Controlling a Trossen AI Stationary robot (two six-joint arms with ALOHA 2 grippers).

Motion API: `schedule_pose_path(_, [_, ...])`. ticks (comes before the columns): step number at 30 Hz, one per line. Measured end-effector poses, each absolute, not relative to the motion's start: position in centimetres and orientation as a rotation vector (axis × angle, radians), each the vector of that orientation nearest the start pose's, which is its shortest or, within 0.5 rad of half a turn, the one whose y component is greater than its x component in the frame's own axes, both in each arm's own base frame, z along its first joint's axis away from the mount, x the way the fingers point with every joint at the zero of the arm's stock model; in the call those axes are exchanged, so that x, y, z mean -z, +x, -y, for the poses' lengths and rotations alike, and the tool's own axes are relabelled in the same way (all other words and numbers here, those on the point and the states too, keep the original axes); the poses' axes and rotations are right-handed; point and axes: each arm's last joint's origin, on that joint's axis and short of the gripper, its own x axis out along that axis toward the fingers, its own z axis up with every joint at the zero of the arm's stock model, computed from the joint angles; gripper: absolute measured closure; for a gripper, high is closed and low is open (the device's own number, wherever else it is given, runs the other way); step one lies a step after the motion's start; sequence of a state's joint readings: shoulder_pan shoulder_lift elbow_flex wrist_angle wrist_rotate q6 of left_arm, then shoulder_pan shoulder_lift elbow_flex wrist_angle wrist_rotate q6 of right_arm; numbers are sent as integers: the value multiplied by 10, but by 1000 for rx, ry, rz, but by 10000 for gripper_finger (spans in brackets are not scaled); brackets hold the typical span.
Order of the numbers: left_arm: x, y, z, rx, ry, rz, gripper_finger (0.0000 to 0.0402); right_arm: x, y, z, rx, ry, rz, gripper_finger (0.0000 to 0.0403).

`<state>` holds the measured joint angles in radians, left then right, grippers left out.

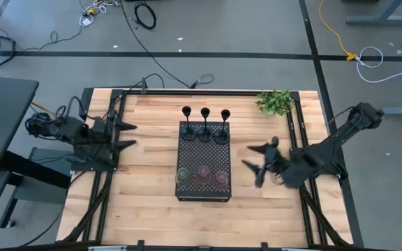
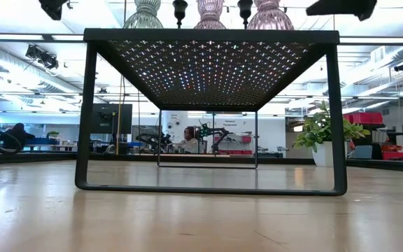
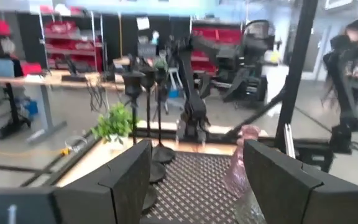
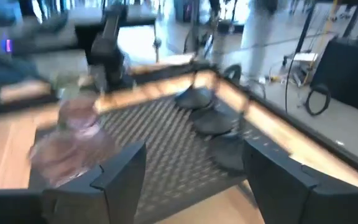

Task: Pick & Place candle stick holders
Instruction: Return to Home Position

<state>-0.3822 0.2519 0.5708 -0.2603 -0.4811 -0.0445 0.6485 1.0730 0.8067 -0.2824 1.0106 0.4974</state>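
From above, the black perforated tray [image 1: 204, 150] sits in the middle of the worktop [image 1: 152, 202] and carries all six holders. Three slim black stems [image 1: 205, 125] stand in a row along its side facing the worktop's far edge. The olive-green holder [image 1: 185, 174] and two pink glass holders [image 1: 204, 173] line the side facing the near edge, with the olive one closest to the left edge. Grouped by kind like that, with none on the bare wood, the placing looks finished to me. The left tool [image 1: 128, 136] hangs by the worktop's left edge, spread wide and empty, well apart from the tray. The right tool [image 1: 255, 164] hangs between the tray and the right edge, also spread and holding nothing, so I'd judge both arms are parking. A small plant [image 1: 276, 102] stands near the far right corner. From worktop height the tray turns out to be a raised stand on legs, with nothing beneath it and the glass holders resting on its mesh top. Past the left arm's own wide-apart fingers I see the stems upright on the mesh and a pink holder close by. Past the right arm's fingers, equally wide, the view is smeared, but a pink holder and the stems' round bases all rest on the tray.
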Motion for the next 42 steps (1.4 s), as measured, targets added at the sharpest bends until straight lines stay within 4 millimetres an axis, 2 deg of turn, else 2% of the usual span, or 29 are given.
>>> schedule_pose_path(3, [-299, 63, 11, -97, -47, 99, 149, -284, 163, -90, 433, 93, -186, 140])
schedule_pose_path(5, [-290, 59, 8, -154, -46, 113, 149, -280, 151, -78, 416, 109, -102, 140])
schedule_pose_path(8, [-279, 56, 5, -199, -42, 139, 149, -274, 139, -62, 318, 103, 54, 140])
schedule_pose_path(11, [-272, 54, 5, -171, -26, 176, 149, -267, 126, -44, 315, 60, 178, 140])
schedule_pose_path(17, [-239, 67, 8, -275, 26, 66, 149, -247, 111, -23, 355, 52, 187, 140])
schedule_pose_path(22, [-212, 77, 13, -233, 3, 10, 149, -236, 106, -16, 352, 74, 106, 140])
schedule_pose_path(25, [-194, 81, 14, -275, -3, -39, 149, -232, 106, -15, 371, 82, 72, 140])
schedule_pose_path(29, [-179, 86, 16, -254, -28, -59, 149, -220, 107, -16, 357, 112, 18, 140])
schedule_pose_path(32, [-176, 88, 17, -239, -47, -28, 149, -200, 110, -19, 287, 120, 18, 140])
schedule_pose_path(35, [-176, 88, 17, -246, -28, -26, 149, -177, 110, -19, 283, 127, 73, 140])
schedule_pose_path(36, [-177, 88, 17, -250, -27, -21, 149, -172, 110, -19, 291, 111, 36, 140])
schedule_pose_path(42, [-176, 89, 16, -256, -31, -31, 149, -170, 112, -20, 272, 148, 20, 140])
